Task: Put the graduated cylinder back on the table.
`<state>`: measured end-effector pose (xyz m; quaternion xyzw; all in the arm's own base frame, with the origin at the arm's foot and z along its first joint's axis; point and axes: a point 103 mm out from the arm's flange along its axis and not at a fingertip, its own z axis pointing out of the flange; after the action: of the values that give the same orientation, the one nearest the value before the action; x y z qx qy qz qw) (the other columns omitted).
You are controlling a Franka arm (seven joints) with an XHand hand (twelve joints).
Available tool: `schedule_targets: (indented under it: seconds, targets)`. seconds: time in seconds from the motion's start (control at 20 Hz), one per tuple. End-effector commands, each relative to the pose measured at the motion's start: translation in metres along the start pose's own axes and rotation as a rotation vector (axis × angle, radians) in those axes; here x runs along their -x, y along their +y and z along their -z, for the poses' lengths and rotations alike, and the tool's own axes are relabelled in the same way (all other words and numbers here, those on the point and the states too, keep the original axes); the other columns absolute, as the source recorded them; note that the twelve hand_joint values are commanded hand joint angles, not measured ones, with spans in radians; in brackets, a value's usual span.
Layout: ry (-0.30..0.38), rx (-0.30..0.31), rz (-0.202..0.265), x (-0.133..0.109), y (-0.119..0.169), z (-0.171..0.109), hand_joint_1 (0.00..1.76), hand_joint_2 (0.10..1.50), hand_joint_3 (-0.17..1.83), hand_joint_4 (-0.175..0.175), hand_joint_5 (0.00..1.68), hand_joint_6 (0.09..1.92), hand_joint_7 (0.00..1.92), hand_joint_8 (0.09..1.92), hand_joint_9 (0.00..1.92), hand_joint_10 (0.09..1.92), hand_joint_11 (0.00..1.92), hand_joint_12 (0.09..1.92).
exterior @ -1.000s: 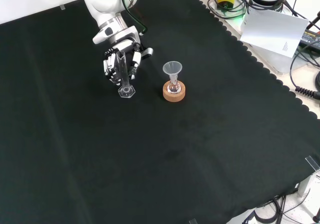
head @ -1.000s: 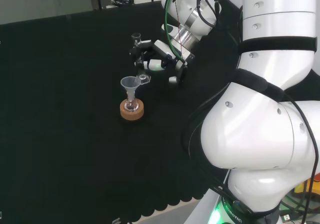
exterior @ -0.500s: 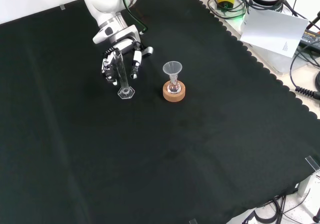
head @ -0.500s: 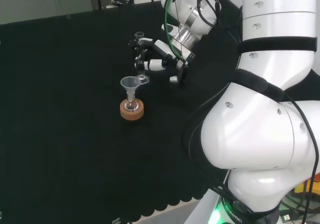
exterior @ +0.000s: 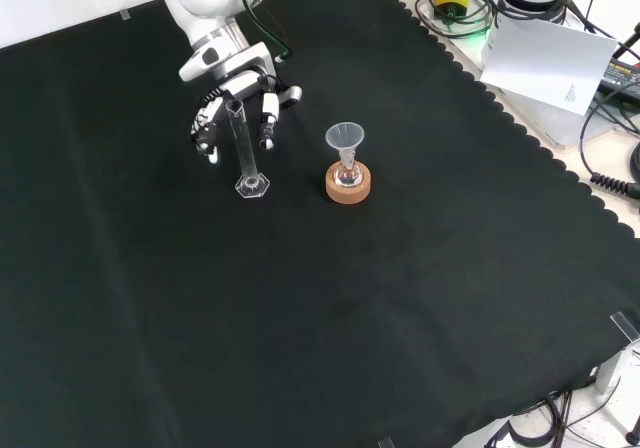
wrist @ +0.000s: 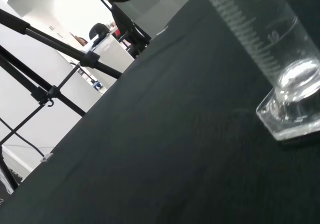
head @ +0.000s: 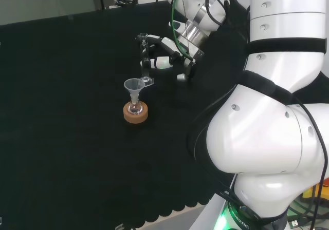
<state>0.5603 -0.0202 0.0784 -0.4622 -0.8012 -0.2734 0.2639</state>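
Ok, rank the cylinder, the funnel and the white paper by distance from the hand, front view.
1. Cylinder: upright right by the hand.
2. Funnel: right of the hand in the picture, above a cork ring.
3. White paper: far right, off the cloth.

The head view looks from behind and above the arm's base, over the white arm links (head: 272, 112) on its right, toward the far edge of the black cloth (head: 61, 137). The front view faces the arm from the opposite side, high up, looking down on the cloth (exterior: 400, 298) and its scalloped right edge. Both share the graduated cylinder (exterior: 244, 153), the hand (exterior: 225, 108) and the cork stand (exterior: 348, 183) mid-cloth. The wrist view sits low and very close to the cylinder's base (wrist: 287, 109), facing across the cloth (wrist: 150, 159) to the room beyond.
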Motion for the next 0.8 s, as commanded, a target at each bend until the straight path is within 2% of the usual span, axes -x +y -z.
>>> schedule_targets:
  seconds: [0.05,0.2,0.45,0.6,0.8]
  targets:
    - [-0.017,0.013,-0.031,-0.005,-0.009,0.022,0.77,0.9,-0.17,-0.038,0.36,0.09,0.21,0.63,0.71,0.09,0.32,1.33]
    - [-0.045,0.046,-0.043,-0.01,-0.018,0.038,0.76,0.9,-0.17,-0.039,0.35,0.09,0.17,0.63,0.68,0.09,0.29,1.33]
    - [-0.106,0.085,-0.096,-0.026,-0.048,0.077,0.76,0.9,-0.17,-0.04,0.35,0.09,0.17,0.64,0.67,0.09,0.28,1.34]
    - [-0.148,0.106,-0.121,-0.042,-0.068,0.098,0.76,0.9,-0.17,-0.041,0.35,0.09,0.17,0.65,0.67,0.09,0.27,1.35]
    - [-0.216,0.145,-0.131,-0.073,-0.097,0.121,0.76,0.9,-0.17,-0.042,0.35,0.09,0.17,0.65,0.68,0.09,0.27,1.35]
